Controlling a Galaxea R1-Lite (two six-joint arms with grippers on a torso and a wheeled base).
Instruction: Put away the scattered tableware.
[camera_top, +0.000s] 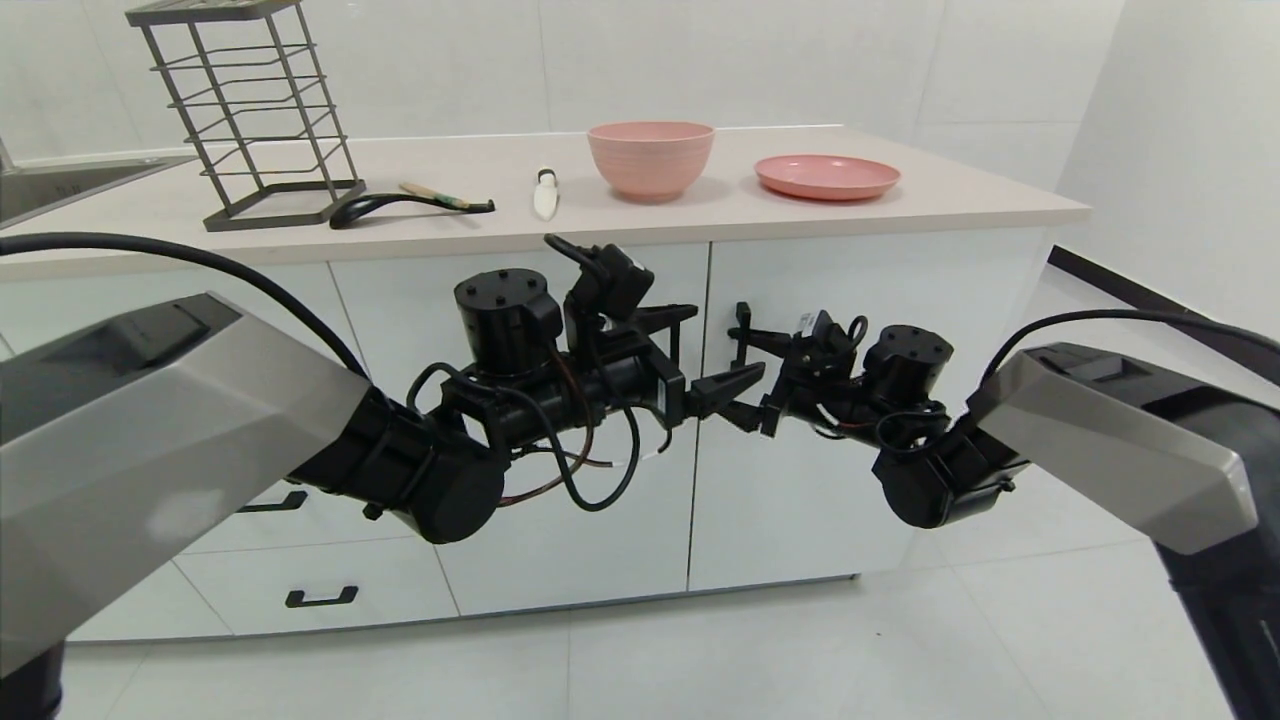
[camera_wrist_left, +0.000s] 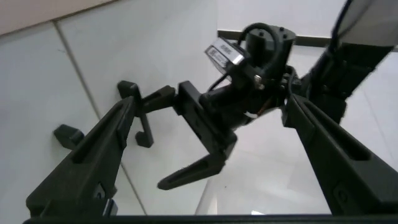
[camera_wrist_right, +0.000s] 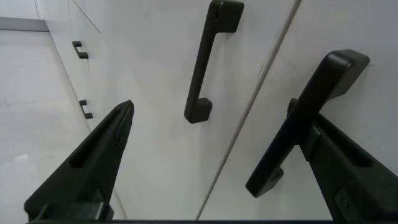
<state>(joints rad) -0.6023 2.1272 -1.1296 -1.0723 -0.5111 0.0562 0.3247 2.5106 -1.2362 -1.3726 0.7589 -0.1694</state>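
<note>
**Counter tableware and two grippers, left to right**

- Wire rack (camera_top: 255, 110): upright, far left of the pink bowl (camera_top: 650, 158), near the sink (camera_top: 60, 185); its open side faces the bowl.
- Black ladle (camera_top: 400, 207): flat on the counter (camera_top: 950, 205), left of the bowl, its scoop end touching the rack's base.
- Wooden-handled utensil (camera_top: 433, 194): left of the bowl, lying against the ladle's handle.
- White utensil (camera_top: 544, 193): just left of the bowl, apart from it, pointing at the counter's front edge.
- Pink bowl: upright, mid-counter, set back from the front edge.
- Pink plate (camera_top: 827, 176): right of the bowl with a gap of counter between them, short of the counter's right end.
- Left gripper (camera_wrist_left: 208, 106): below the bowl and the front edge, before the cabinet doors; fingers spread wide, holding nothing.
- Right gripper (camera_wrist_right: 236, 87): below and right of the bowl, tip to tip with the left; fingers spread, facing a door handle (camera_wrist_right: 211, 62).
</note>
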